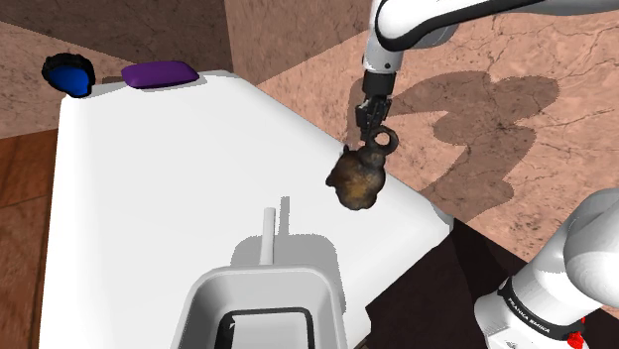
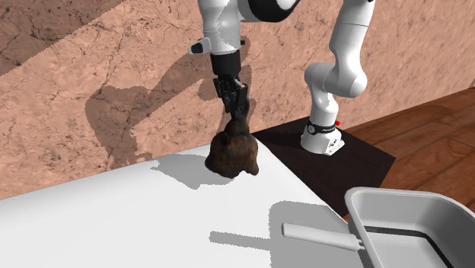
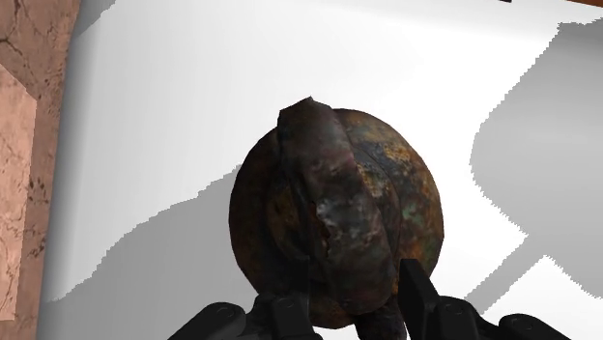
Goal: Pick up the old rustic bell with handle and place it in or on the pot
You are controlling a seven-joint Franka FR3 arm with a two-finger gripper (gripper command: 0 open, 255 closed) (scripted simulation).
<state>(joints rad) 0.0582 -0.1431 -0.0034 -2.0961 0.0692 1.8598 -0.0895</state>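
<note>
Fingers (image 3: 417, 290) clamped on loop handle of rusty brown bell (image 1: 357, 180), one each side. My gripper (image 1: 375, 124) points straight down, wrist vertical above it. My arm (image 2: 346, 53) rises from dark stand (image 2: 358, 164), arches over, forearm drops toward table. Bell hangs upright under me at edge of white table (image 1: 149, 178), by brown stone-patterned wall (image 2: 91, 68); cannot tell if its base touches surface. Grey pot (image 1: 203, 307) with long handle sits well apart from bell, at table's near end in shoulder view.
</note>
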